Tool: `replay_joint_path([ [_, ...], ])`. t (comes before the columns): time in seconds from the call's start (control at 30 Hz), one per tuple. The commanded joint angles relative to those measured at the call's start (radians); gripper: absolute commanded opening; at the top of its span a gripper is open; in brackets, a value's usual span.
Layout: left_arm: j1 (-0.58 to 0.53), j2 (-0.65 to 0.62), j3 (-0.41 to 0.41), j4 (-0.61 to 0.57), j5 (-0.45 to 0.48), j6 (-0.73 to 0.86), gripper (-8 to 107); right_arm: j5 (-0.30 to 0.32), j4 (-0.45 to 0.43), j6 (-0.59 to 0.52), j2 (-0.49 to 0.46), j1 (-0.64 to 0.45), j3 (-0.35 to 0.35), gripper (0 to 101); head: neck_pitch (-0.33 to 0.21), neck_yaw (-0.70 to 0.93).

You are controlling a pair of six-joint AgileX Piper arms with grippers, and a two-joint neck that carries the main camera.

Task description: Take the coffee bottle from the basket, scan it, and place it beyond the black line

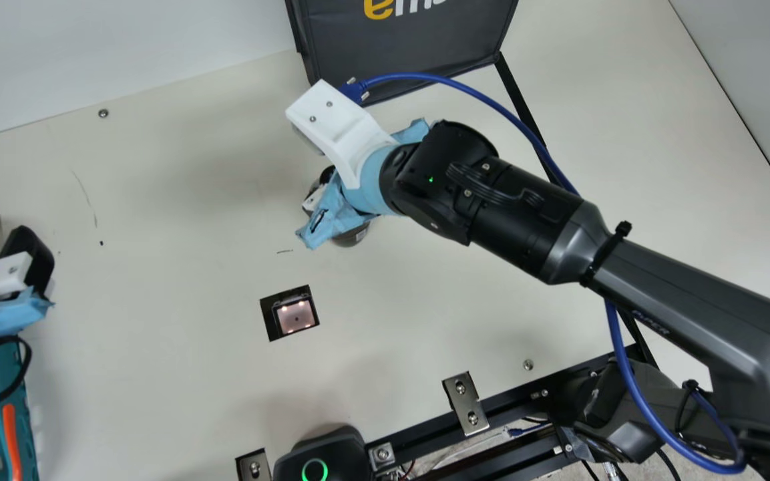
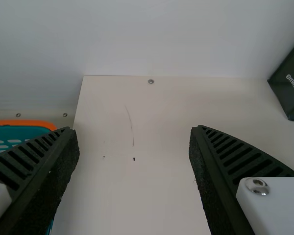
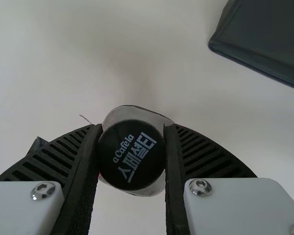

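My right gripper is over the middle of the table, with the dark coffee bottle partly hidden beneath it. In the right wrist view, my right gripper has both fingers pressed against the black cap of the bottle, seen from above. Whether the bottle touches the table, I cannot tell. My left gripper is by the teal basket at the left edge; in its wrist view, the left gripper is open with nothing between its fingers. The black line runs beyond the bottle, partly behind the right arm.
A lit scanner is set in the table in front of the bottle. The dark bag stands at the back. A black device with a green ring and metal brackets line the near edge. Blue cable loops beside the right arm.
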Motion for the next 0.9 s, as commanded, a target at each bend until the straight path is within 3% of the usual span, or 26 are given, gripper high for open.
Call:
replay_joint_path([
  [0.0, 0.000, 0.000, 0.000, 0.000, 0.000, 0.000, 90, 0.003, -0.002, 0.000, -0.002, -0.002, -0.001, 0, -0.026, -0.002],
  [0.53, 0.000, 0.000, 0.000, 0.000, 0.000, 0.000, 90, 0.017, -0.006, -0.005, -0.046, -0.059, -0.010, 0, -0.026, -0.002],
  [0.87, 0.000, 0.000, 0.000, 0.000, 0.000, 0.000, 90, 0.021, 0.002, -0.022, -0.095, -0.142, 0.023, 0, -0.026, -0.002],
])
